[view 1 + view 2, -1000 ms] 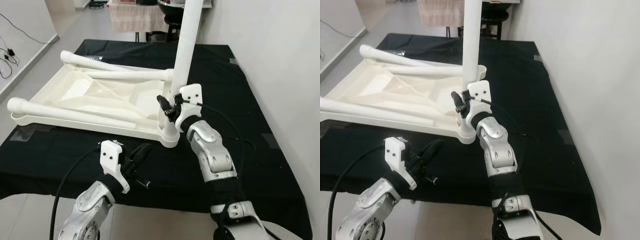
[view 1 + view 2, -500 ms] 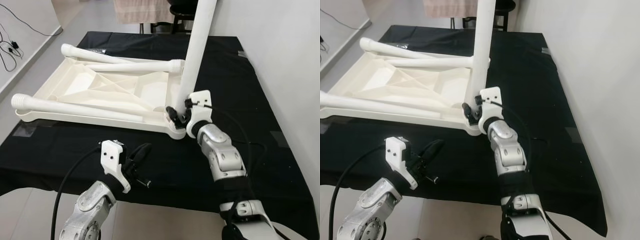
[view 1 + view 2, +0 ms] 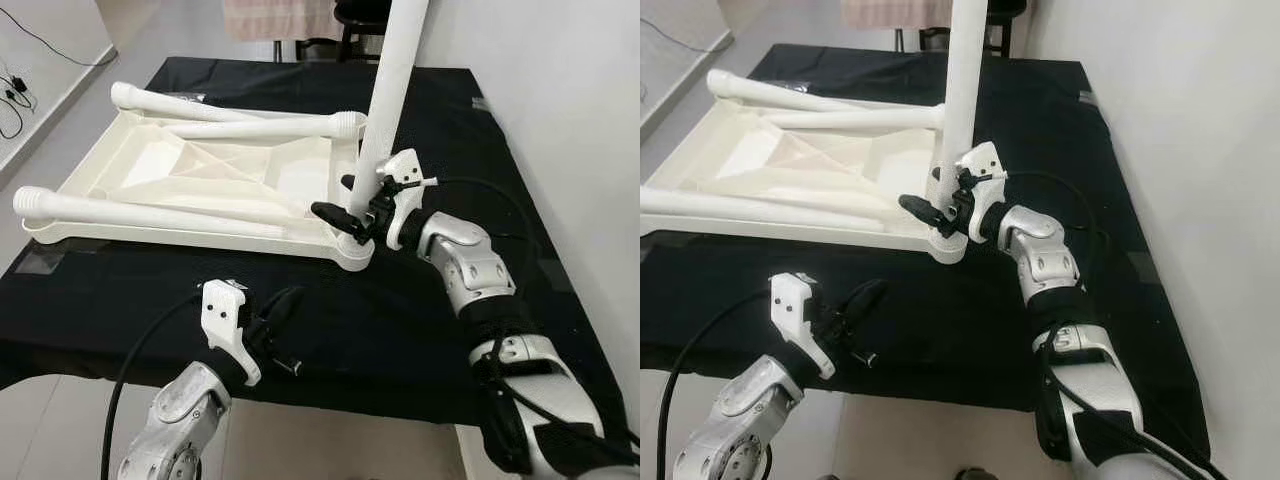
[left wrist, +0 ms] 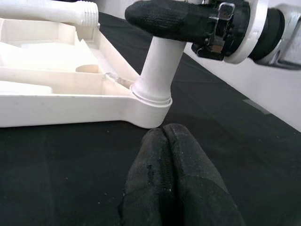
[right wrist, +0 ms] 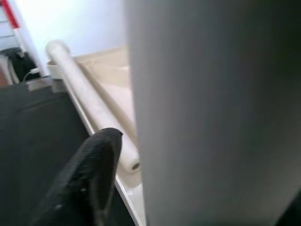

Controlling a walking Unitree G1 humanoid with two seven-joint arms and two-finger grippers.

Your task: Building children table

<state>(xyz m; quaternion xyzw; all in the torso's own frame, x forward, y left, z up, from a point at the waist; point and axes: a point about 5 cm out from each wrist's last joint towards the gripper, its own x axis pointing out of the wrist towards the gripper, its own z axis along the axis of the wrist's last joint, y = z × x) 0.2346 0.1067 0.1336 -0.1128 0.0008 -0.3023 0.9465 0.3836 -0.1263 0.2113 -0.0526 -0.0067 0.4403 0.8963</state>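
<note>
White table top (image 3: 200, 190) upturned — one leg (image 3: 392, 95) upright, three loose.

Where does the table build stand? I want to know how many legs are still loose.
One leg stands upright in the near corner socket of the upturned tabletop. The right gripper is around its base. Three legs lie loose on the tabletop, unfitted. The left gripper hovers shut over the black cloth.

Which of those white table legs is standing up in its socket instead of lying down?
The upright leg at the tabletop's near right corner, where the right gripper is. The other three legs lie flat across the upturned tabletop.
</note>
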